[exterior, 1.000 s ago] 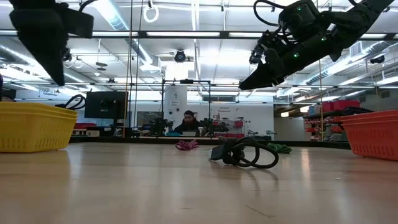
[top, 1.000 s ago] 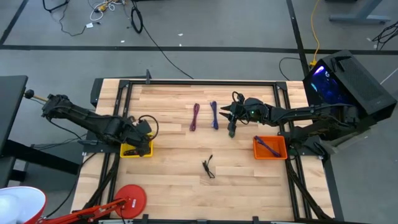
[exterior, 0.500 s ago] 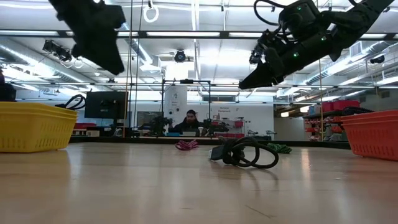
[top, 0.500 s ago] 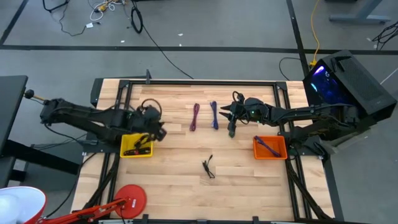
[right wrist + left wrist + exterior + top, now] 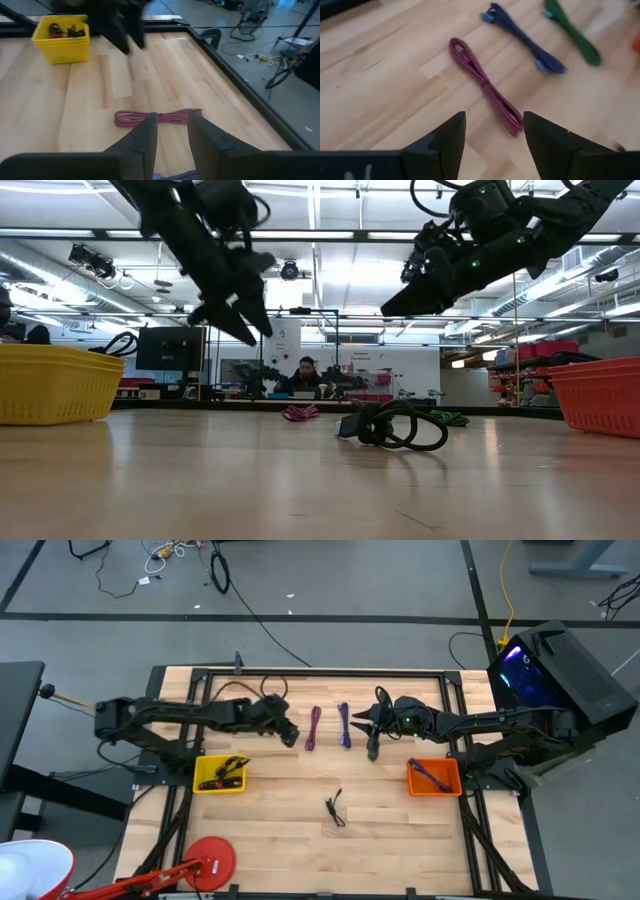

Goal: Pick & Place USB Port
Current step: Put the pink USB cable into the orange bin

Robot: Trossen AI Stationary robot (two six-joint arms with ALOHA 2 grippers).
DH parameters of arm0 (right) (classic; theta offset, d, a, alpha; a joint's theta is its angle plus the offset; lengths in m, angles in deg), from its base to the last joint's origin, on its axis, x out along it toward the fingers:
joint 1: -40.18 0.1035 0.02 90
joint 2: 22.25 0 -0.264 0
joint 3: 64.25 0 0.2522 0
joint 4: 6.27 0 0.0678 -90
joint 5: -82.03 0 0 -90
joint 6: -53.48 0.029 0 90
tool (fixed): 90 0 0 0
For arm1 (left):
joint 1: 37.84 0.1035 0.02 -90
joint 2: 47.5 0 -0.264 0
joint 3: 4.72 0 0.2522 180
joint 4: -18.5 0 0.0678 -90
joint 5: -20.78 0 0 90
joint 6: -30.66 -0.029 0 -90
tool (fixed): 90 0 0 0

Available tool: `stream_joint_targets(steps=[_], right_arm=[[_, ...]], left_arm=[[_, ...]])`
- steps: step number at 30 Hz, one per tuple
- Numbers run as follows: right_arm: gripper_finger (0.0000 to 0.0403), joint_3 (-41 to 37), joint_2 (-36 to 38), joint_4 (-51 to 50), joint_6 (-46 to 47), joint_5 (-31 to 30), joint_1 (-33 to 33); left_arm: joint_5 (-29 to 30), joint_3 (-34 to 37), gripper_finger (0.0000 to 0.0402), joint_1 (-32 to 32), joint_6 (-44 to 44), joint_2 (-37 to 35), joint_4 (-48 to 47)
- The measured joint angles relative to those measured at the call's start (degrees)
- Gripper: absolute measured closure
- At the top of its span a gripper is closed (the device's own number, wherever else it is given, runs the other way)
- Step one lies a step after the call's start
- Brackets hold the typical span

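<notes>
The left gripper point(image 5: 290, 737) hangs with its jaws released, at nine o'clock from the red cable point(image 5: 314, 728). The right gripper point(image 5: 372, 752) hangs at three o'clock from the blue cable point(image 5: 344, 725), jaws a little apart, holding nothing.

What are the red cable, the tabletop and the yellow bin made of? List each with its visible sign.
Red cable: likely braided fabric sheath, matte; a woven texture shows along its folded length.
Tabletop: wood, light, smooth-finished; joined planks and grain show.
Yellow bin: probably moulded plastic, slightly glossy; uniform colour, ribbed slotted walls.
Left claw hangs open to the left of the red cable.
</notes>
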Motion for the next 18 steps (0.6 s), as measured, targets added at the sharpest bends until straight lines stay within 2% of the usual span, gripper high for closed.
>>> stream_joint_targets(steps=[3,10,18], right_arm=[[0.0293,0.02,0.00,-0.07,0.02,1.76,0.02],[0.0293,0.00,0.00,-0.02,0.68,2.30,0.02],[0.0293,0.01,0.00,0.12,0.28,2.28,0.15]], left_arm=[[-1.71,0.00,0.0191,2.54,-0.03,4.64,2.46],[-9.84,0.04,0.0188,5.47,2.23,13.57,11.64],[-11.93,0.00,0.0188,5.02,3.66,18.66,16.16]])
